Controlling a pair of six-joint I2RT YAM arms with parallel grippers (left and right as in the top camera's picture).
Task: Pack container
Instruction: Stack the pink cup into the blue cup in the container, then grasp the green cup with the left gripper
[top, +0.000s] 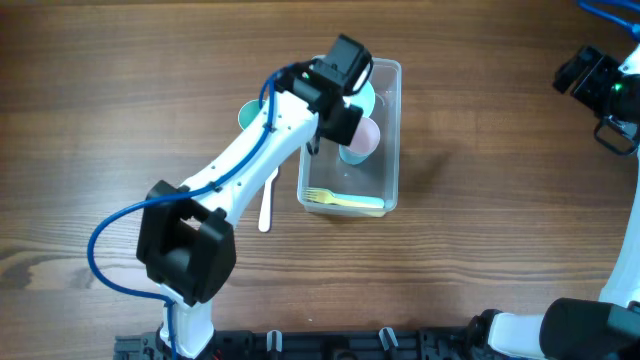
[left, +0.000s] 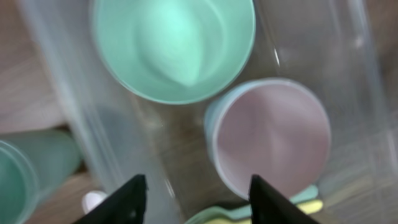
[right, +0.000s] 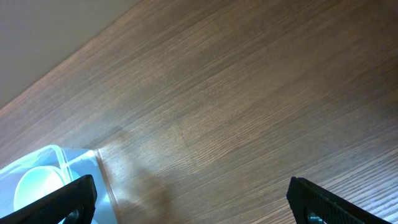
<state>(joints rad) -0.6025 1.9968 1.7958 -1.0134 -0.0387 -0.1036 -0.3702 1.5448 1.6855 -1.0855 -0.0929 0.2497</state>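
The clear plastic container (top: 390, 150) stands at the table's middle. In it are a mint bowl (left: 174, 43), a pink cup inside a light blue one (left: 270, 137), and a yellow fork (top: 345, 201) at the near end. My left gripper (top: 335, 125) hovers over the container's left side, open and empty; in the left wrist view its fingertips (left: 196, 199) show over the container's wall (left: 93, 124) and the pink cup's edge. My right gripper (top: 600, 85) is at the far right of the table, open and empty (right: 193, 199); the container's corner (right: 56, 155) shows in its view.
A teal cup (top: 248, 114) stands just left of the container, also in the left wrist view (left: 25, 174). A white utensil (top: 267, 205) lies on the wood by the container's left side, under my left arm.
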